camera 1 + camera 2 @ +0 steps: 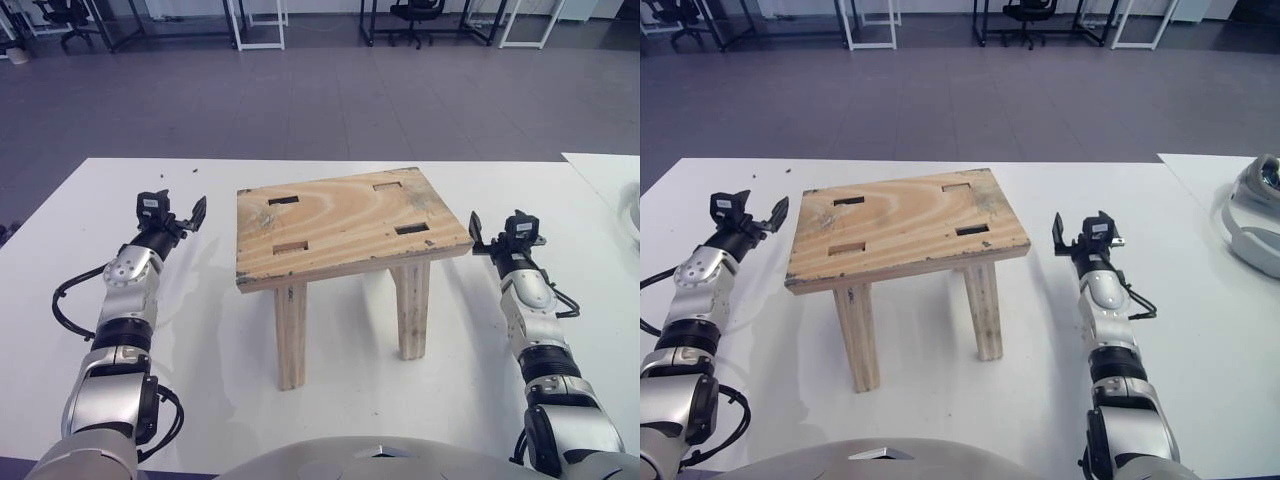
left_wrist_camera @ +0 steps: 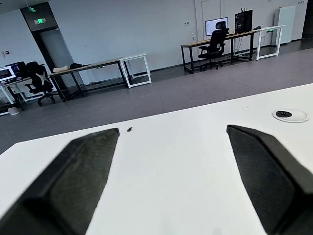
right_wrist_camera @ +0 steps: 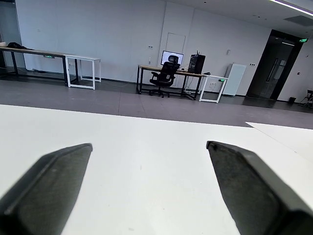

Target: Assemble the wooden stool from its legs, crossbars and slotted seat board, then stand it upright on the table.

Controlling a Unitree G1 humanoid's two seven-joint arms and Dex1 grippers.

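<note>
As the left eye view showed it, the stool (image 1: 340, 225) stood upright on the white bench (image 1: 220, 330), its seat on top and two front legs planted on the surface. The seat's long axis ran across the bench from the robot's left to its right, with the right end turned slightly away. The left pincer (image 1: 175, 214) lay off the left short end of the seat and the right pincer (image 1: 497, 236) off the right short end. Each was near the seat but apart from it, and neither arm was clearly nearer.

In the right eye view, the four slots in the seat faced upward. Bare bench lay in front of the stool and outward of both arms. The far edge ran behind the stool, and a gap separated the right edge from a neighbouring surface carrying a white rounded object (image 1: 1255, 215).

In the left wrist view, the two fingers (image 2: 78, 181) stood wide apart with nothing between them except bench surface. A round grommet (image 2: 290, 115) lay farther out.

In the right wrist view, the fingers (image 3: 249, 186) were likewise spread and held nothing.

Judgement: the assembly appeared complete. Any further move would be a withdrawal outward, away from the short ends, where the room was open.
</note>
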